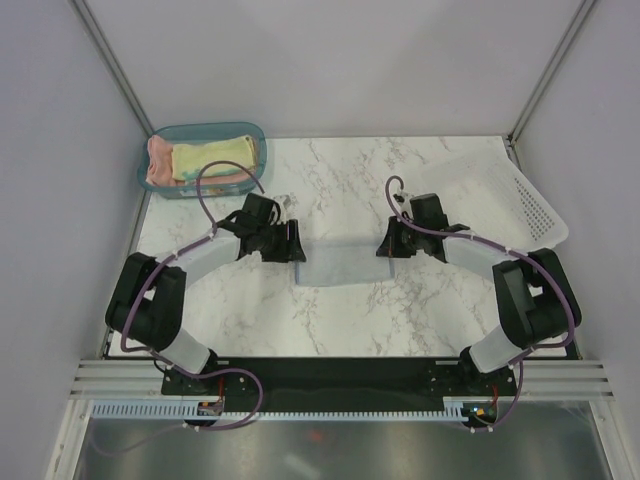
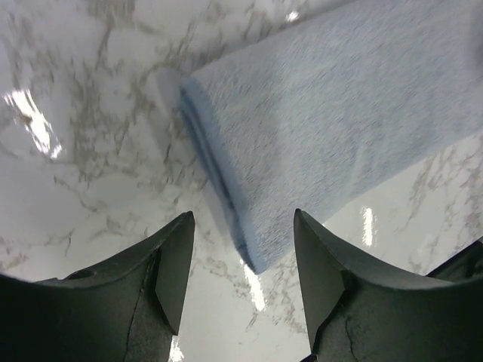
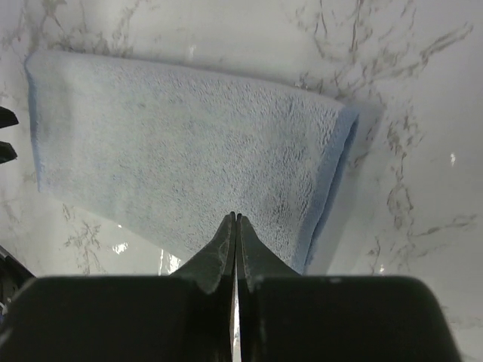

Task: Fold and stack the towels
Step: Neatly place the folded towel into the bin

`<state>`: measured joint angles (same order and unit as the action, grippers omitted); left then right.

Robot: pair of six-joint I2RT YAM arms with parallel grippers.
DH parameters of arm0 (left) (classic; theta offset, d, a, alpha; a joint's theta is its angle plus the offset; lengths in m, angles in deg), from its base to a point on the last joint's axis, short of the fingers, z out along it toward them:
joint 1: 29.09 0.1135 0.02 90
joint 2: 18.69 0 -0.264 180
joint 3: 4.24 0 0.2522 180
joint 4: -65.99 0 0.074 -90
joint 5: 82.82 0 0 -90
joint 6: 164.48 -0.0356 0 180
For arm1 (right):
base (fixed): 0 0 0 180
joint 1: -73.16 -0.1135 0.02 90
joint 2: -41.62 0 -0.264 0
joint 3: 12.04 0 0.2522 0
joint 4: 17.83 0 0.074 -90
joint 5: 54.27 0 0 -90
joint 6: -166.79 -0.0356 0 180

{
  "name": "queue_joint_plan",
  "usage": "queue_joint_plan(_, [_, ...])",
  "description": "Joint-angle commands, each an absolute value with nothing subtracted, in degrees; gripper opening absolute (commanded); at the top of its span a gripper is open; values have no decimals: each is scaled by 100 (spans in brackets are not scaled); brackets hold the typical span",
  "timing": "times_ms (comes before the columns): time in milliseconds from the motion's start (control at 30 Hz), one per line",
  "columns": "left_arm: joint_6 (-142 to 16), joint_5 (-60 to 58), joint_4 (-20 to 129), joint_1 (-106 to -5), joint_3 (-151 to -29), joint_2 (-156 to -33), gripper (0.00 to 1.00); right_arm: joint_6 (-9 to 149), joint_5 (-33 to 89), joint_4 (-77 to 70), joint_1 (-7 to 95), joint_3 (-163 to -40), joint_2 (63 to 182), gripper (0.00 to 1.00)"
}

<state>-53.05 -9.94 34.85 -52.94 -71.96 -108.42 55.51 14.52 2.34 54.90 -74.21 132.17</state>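
The light blue towel [image 1: 338,263] lies folded flat on the marble table, between the two grippers. My left gripper [image 1: 296,243] is open at the towel's left end; in the left wrist view [image 2: 241,226] the folded corner of the towel [image 2: 332,113] points into the gap between the jaws without touching them. My right gripper [image 1: 386,243] is shut and empty; in the right wrist view [image 3: 236,219] its tips hang over the towel [image 3: 181,151] near its right end. The salmon-pink towel [image 1: 158,160] and the pale yellow towel [image 1: 215,158] lie in the bin at the back left.
The teal plastic bin [image 1: 205,130] stands at the back left corner. The white perforated basket [image 1: 520,200] lies tilted at the right edge. Grey walls close in the table at the left, right and back.
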Motion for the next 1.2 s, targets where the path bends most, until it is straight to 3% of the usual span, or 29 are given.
queue_joint_plan(0, [-5102,-1013,3825,-5273,-6723,-10737,63,5394,1191,6,5479,-7047,13057,3])
queue_joint_plan(500, [-4750,-1206,4757,-5282,-6195,-11483,65,5420,1235,-284,5488,-6728,12978,4])
queue_joint_plan(833, [-4470,-1584,5091,-5290,-6019,-11695,60,5359,1200,-56,5488,-7001,12732,6])
queue_joint_plan(933, [-4390,-1585,5144,-5290,-5984,-11765,55,5368,1200,67,5488,-7124,12653,6])
queue_joint_plan(1000, [-4372,-1558,5144,-5290,-5984,-11800,46,5376,1191,137,5488,-7194,12583,6])
queue_joint_plan(1033, [-4355,-1584,5144,-5290,-6019,-11792,34,5368,1200,207,5488,-7221,12495,6])
queue_joint_plan(1100, [-4355,-1619,5109,-5299,-6071,-11765,24,5350,1200,278,5488,-7282,12355,7])
queue_joint_plan(1167, [-4381,-1602,4926,-5299,-6282,-11730,6,5324,1226,401,5479,-7361,12117,9])
